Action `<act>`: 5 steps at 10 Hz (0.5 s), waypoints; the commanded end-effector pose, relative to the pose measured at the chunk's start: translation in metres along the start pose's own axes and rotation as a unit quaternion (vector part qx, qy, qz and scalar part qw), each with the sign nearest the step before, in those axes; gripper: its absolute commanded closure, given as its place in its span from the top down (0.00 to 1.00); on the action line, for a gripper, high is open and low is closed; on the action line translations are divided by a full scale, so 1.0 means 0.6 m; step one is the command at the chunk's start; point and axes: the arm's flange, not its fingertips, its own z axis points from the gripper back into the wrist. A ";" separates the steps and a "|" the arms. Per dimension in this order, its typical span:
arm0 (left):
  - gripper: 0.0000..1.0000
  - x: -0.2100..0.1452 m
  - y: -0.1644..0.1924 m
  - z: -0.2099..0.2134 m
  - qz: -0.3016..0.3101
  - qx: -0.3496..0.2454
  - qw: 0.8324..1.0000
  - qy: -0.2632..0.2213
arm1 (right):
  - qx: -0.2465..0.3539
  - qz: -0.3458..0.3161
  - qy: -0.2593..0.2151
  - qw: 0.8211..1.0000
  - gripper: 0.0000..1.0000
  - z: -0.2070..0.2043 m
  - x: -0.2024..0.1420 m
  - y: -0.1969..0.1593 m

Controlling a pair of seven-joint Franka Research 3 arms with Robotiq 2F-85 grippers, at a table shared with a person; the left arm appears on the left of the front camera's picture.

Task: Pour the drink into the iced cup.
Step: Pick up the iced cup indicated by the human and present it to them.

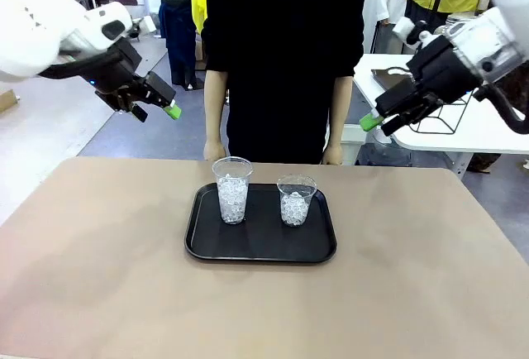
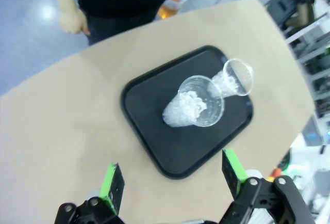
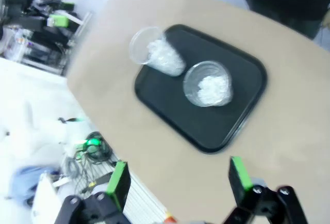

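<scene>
Two clear plastic cups of ice stand on a black tray (image 1: 260, 253) at mid-table: a taller cup (image 1: 232, 189) on the left and a shorter cup (image 1: 296, 200) on the right. The left wrist view looks down on both cups (image 2: 193, 108) (image 2: 234, 79), and so does the right wrist view (image 3: 157, 53) (image 3: 209, 84). My left gripper (image 1: 157, 112) (image 2: 169, 164) hangs open, high over the table's far left. High at the far right, my right gripper (image 1: 378, 126) (image 3: 178, 164) is open too. A blurred amber patch (image 2: 172, 2) shows by the person's hand; I cannot tell whether it is the drink.
A person in black (image 1: 281, 53) stands at the far edge, with a hand (image 1: 215, 150) at each side of the body by the table. The tan table (image 1: 99, 276) is bare around the tray. A white table (image 1: 463, 140) stands at the back right.
</scene>
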 end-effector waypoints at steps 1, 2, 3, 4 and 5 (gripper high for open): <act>1.00 0.002 0.044 -0.012 0.051 -0.051 0.997 -0.001 | 0.068 -0.042 -0.008 0.997 1.00 0.008 0.007 -0.058; 1.00 0.000 0.058 -0.019 0.066 -0.064 0.996 -0.003 | 0.087 -0.057 -0.011 0.994 1.00 0.010 0.004 -0.077; 1.00 -0.002 0.070 -0.026 0.078 -0.080 0.994 -0.004 | 0.102 -0.065 -0.010 0.993 1.00 0.008 0.004 -0.090; 1.00 -0.006 0.080 -0.031 0.092 -0.094 0.991 -0.005 | 0.113 -0.069 -0.004 0.991 1.00 0.004 0.005 -0.098; 1.00 -0.013 0.083 -0.030 0.080 -0.092 0.993 -0.004 | 0.104 -0.056 0.007 0.993 1.00 0.000 0.006 -0.094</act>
